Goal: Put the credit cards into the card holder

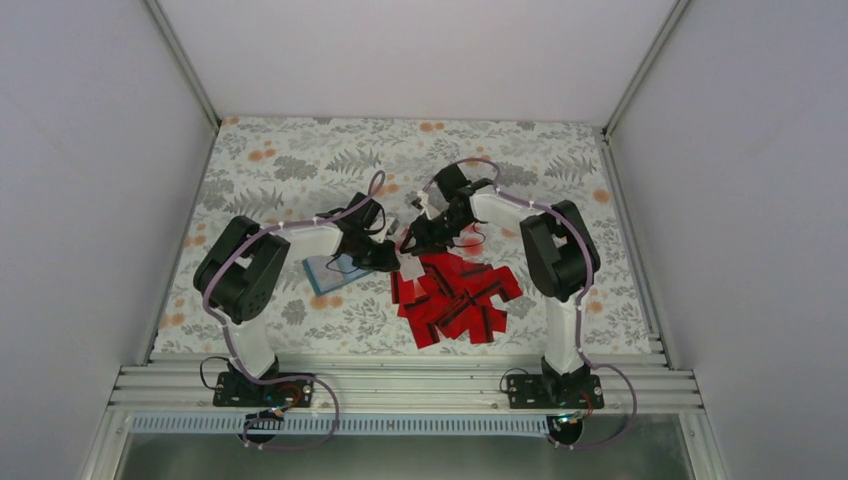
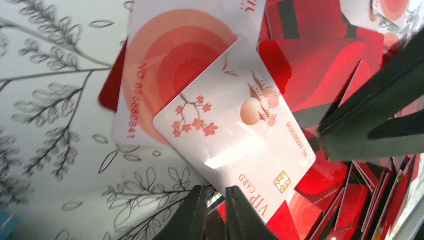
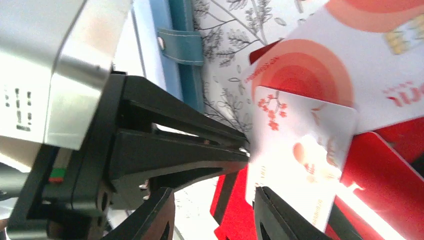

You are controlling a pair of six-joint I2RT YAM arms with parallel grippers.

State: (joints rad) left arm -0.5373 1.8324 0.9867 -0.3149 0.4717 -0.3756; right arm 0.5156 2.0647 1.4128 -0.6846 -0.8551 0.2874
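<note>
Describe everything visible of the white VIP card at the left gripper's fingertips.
The white VIP card looks like glossy plastic: pink blossom branch, orange sun motif, gold chip, a printed number. It slants over the red cards, overlapping another white card with orange rings, and the left gripper is slightly open at its edge.

Plain white walls point(image 1: 90, 150) enclose a floral-patterned tablecloth point(image 1: 300, 150) edged by aluminium rails point(image 1: 400, 385).

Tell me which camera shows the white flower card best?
The left wrist view: the flower card fills the middle, blossoms and chip clear. The right wrist view shows it washed out by glare, its bottom cut off. The top view shows only a tiny white bit.
</note>
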